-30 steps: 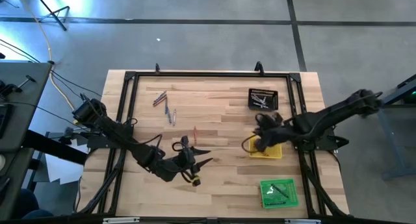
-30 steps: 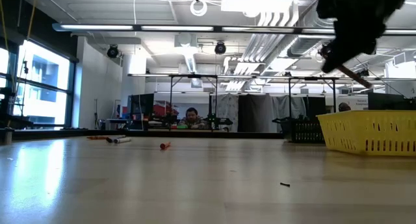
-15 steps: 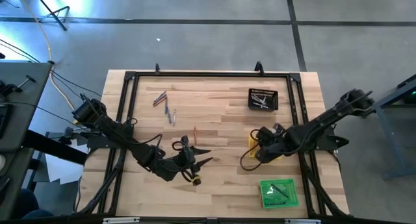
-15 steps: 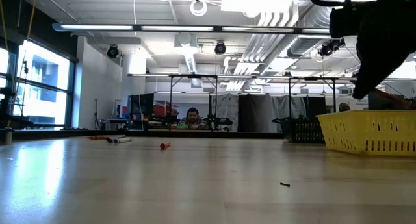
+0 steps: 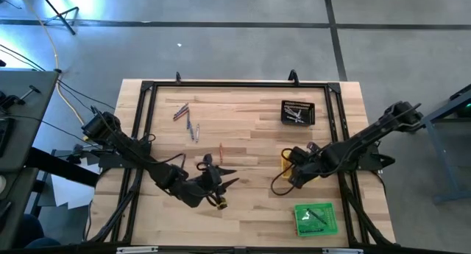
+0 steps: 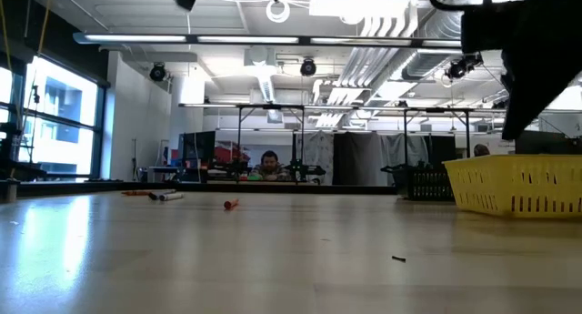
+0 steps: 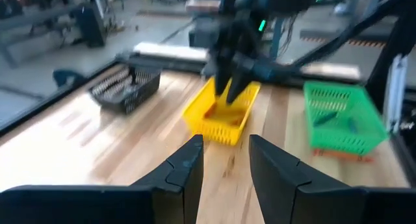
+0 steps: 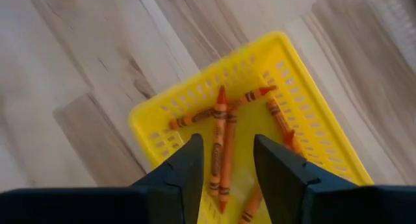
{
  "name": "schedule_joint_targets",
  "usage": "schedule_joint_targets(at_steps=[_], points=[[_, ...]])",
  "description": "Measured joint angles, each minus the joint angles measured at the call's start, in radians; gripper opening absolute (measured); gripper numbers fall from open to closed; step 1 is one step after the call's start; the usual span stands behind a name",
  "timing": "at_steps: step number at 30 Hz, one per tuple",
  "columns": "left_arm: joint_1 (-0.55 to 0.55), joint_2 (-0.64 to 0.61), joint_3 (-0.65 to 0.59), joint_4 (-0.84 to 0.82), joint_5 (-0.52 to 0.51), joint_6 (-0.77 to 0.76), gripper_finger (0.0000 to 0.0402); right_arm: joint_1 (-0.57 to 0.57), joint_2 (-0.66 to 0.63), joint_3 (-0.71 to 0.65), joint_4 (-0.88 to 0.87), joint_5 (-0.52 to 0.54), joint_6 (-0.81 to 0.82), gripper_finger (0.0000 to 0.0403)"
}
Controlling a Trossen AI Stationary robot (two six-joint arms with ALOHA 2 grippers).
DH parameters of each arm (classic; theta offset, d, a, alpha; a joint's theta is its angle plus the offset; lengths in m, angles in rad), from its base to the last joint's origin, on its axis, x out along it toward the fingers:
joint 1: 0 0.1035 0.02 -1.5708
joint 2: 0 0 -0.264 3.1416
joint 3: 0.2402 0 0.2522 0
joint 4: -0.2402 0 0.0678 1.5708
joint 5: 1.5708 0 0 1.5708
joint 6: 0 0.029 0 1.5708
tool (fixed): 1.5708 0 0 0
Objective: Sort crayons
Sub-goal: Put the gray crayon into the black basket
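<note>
Right gripper (image 8: 224, 169) hangs over the yellow tray (image 8: 156, 130), fingers spread, holding nothing; orange crayons (image 8: 218, 139) lie inside it. Left gripper (image 7: 224, 162) is parted too, empty, near a stray crayon (image 5: 221, 149).

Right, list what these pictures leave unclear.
- High view: yellow tray mostly hidden under the right gripper.
- High view: loose crayons too small to count.
- Left wrist view: green tray contents blurred.
- Low view: black tray contents hidden by its wall.
</note>
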Motion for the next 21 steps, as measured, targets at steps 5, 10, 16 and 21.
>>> schedule_joint_targets(at_steps=[5, 10, 16, 21], points=[[0.037, 0.0, 0.0, -0.276, 0.002, -0.26, 0.0109, 0.007, -0.007, 0.072, 0.023, 0.074, -0.093, 0.0128], [0.124, 0.0, -0.001, -0.476, 0.035, -0.521, 0.0109, 0.01, -0.007, 0.133, 0.119, 0.162, -0.255, 0.0128], [0.261, 0.0, -0.001, -0.574, 0.171, -0.685, 0.0109, 0.01, -0.007, 0.148, 0.2, 0.203, -0.35, 0.0128], [0.352, 0.0, -0.001, -0.66, 0.242, -0.731, 0.0104, 0.01, -0.007, 0.148, 0.163, 0.201, -0.353, 0.0129]])
